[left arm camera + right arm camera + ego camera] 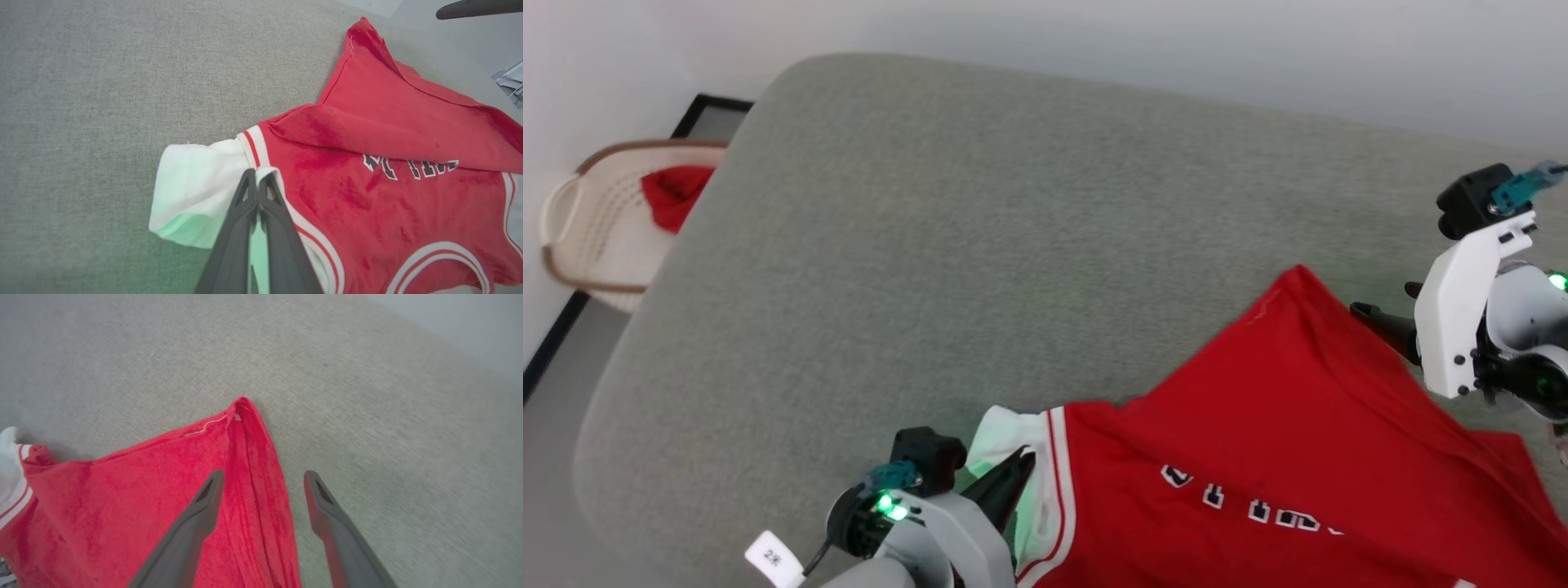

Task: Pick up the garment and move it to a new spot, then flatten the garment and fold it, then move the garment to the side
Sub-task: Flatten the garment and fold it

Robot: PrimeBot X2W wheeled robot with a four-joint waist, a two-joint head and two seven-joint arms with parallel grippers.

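Grey upholstery (931,245) holds the garment (1298,425), lower right of the head view. The left claw (257,175) is shut on its white sleeve (192,192), the right claw (263,475) open and empty astride a red corner. Best to grip that corner low, then pull taut.

Left hand (256,174) shut on white sleeve seam of the garment (367,192)

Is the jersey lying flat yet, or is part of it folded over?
Partly folded: a red flap of the garment lies over its chest print, hiding some letters.

Grey cushion (931,245) bare left of garment (1298,425) — basket (592,237) beyond edge.
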